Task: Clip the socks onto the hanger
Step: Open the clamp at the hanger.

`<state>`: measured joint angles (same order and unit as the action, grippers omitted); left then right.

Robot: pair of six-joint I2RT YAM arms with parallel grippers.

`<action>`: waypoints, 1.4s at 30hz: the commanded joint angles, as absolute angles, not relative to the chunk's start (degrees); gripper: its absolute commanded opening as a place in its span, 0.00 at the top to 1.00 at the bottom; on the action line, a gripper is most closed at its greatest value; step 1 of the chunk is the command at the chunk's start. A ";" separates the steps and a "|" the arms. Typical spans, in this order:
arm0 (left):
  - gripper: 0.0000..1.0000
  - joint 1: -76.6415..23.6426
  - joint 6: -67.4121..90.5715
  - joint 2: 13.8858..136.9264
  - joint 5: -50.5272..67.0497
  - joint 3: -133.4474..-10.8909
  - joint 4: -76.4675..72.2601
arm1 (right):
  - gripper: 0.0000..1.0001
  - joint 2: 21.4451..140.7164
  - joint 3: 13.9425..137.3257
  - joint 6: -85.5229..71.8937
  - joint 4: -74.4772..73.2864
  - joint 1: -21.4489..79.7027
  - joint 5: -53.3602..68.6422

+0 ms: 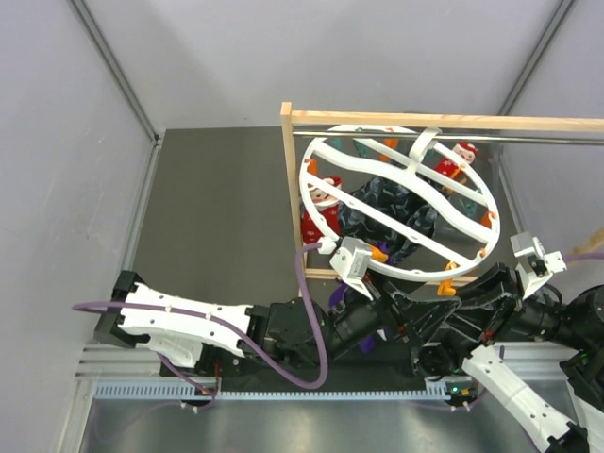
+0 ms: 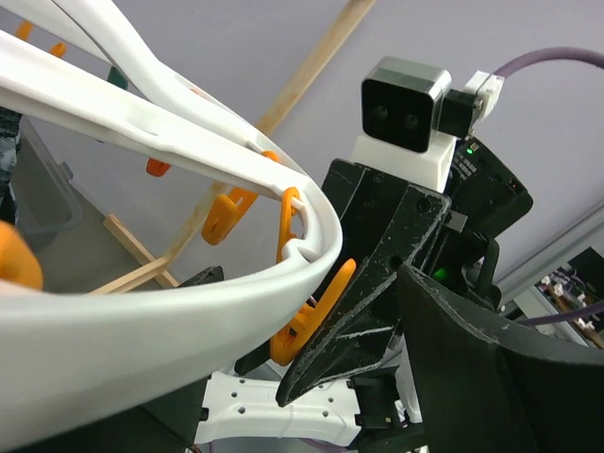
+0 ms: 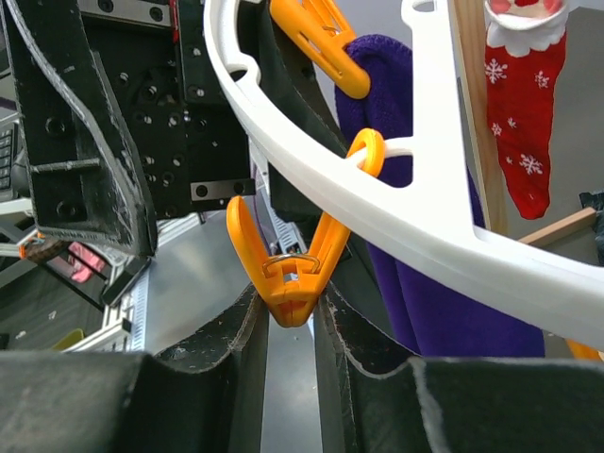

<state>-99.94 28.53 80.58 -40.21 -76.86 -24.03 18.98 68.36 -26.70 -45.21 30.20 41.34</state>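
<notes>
Right gripper point(image 3: 293, 316) is clamped on the lower tip of an orange clip point(image 3: 294, 269), bottom centre. If it slips, the white hanger point(image 3: 396, 226) probably swings away from the purple sock point(image 3: 425, 302). The left gripper point(image 1: 382, 300) stands wide open, and holds nothing.

Robot lab or test cell, def. not a home. Two robot arms point(image 1: 179, 326) sit bolted along an aluminium rail point(image 1: 264, 389) at the front of a dark counter point(image 1: 217, 217). Plain grey panel walls point(image 1: 57, 189) box it in on 3 sides. Purple cable point(image 1: 311, 321) loops off one arm, and there's a cam point(image 2: 404, 106) mounted on a wrist.
</notes>
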 commanded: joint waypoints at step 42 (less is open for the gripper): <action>0.44 -97.82 28.21 84.29 -40.52 -74.18 -42.37 | 0.97 19.95 69.43 -26.10 -45.44 30.23 43.33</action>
<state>-98.24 27.62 84.66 -39.35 -73.67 -38.09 18.98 68.34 -26.81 -46.11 30.20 41.82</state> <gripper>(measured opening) 0.587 0.213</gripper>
